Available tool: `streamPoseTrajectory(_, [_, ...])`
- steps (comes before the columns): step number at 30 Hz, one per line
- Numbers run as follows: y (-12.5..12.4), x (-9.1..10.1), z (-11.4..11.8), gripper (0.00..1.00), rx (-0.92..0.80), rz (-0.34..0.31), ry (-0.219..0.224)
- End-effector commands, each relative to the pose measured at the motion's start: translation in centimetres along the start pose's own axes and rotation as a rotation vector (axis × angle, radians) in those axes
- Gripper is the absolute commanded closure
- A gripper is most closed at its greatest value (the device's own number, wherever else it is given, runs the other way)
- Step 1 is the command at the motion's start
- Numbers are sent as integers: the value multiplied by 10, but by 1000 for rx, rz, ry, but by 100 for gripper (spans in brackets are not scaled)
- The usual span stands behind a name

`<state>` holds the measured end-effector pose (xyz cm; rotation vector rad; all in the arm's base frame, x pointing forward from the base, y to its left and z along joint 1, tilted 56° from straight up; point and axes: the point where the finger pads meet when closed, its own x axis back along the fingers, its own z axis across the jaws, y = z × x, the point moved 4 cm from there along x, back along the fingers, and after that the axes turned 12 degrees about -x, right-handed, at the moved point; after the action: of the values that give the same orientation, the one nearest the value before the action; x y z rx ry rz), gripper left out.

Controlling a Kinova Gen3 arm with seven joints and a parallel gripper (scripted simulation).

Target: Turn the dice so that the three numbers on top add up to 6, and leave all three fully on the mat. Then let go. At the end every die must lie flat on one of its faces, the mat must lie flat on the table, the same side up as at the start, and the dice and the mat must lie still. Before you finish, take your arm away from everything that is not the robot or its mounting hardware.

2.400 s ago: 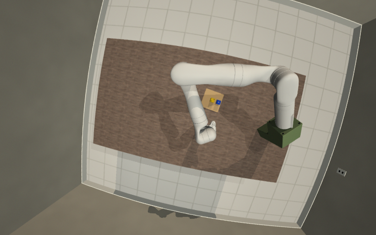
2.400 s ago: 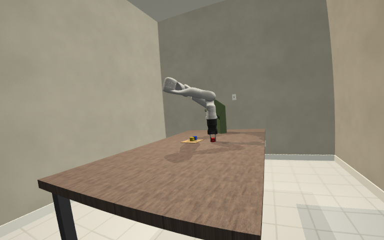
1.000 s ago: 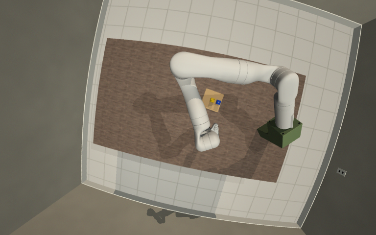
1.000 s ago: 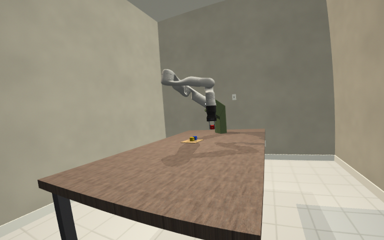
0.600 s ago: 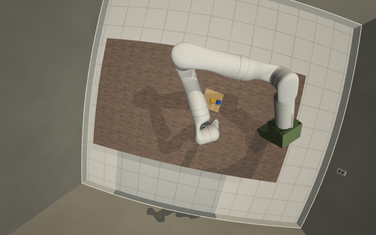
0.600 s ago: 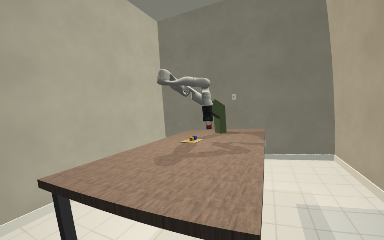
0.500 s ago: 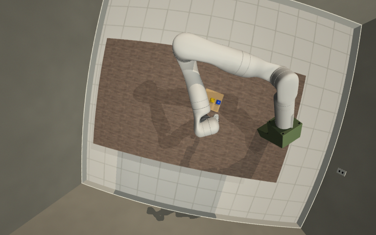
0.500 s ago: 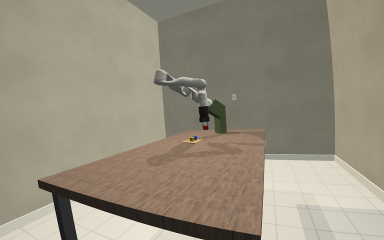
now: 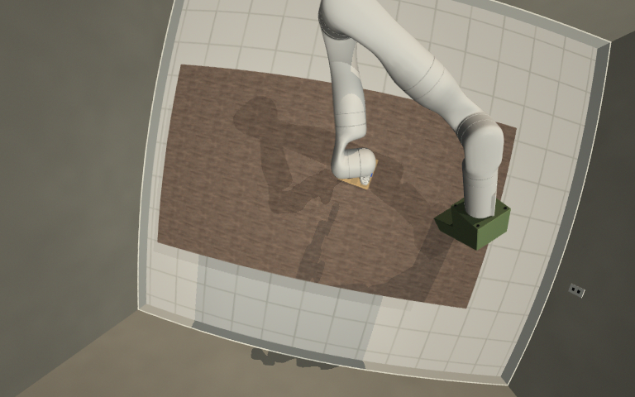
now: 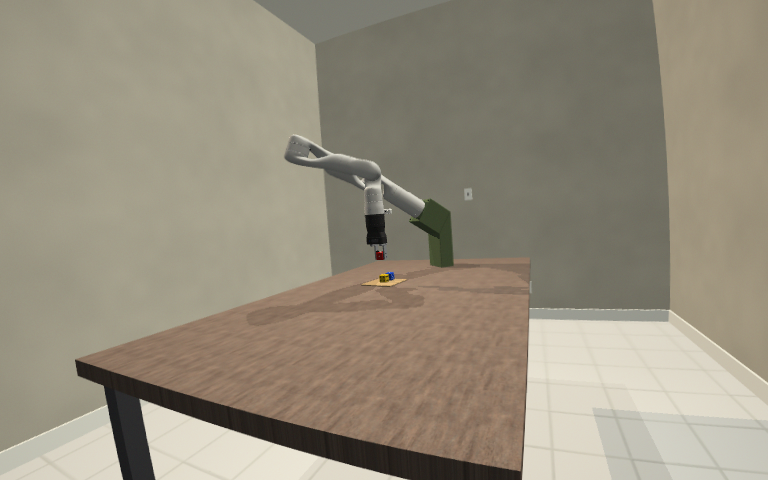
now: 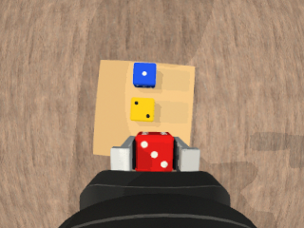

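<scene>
My gripper (image 11: 154, 147) (image 10: 380, 257) is shut on the red die (image 11: 154, 151) (image 10: 380, 255) and holds it in the air above the mat, three pips on its upper face. The tan mat (image 11: 111, 95) (image 10: 370, 283) (image 9: 356, 184) lies flat on the table. On it the blue die (image 11: 144, 74) (image 10: 391, 276) shows one pip on top, near the mat's far edge in the wrist view. The yellow die (image 11: 142, 109) (image 10: 384, 277) shows two pips on top and lies between the blue die and the held red die in that view. The arm hides most of the mat in the top view.
The brown table (image 9: 224, 164) (image 10: 362, 362) extends around the mat. The green arm base (image 9: 491, 229) (image 10: 440, 237) stands at the table's right side in the top view. The blue and yellow dice stand apart with a narrow gap between them.
</scene>
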<state>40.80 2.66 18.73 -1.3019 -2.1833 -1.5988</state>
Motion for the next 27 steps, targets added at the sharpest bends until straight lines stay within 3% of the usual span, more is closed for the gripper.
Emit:
streamPoseTrajectory(1, [12,4,-13,43,-35,-15,-1])
streamPoseTrajectory(16, [12,2,-13,43,-36,-13,-1])
streamPoseTrajectory(27, [13,-21,-13,43,-36,-9,0])
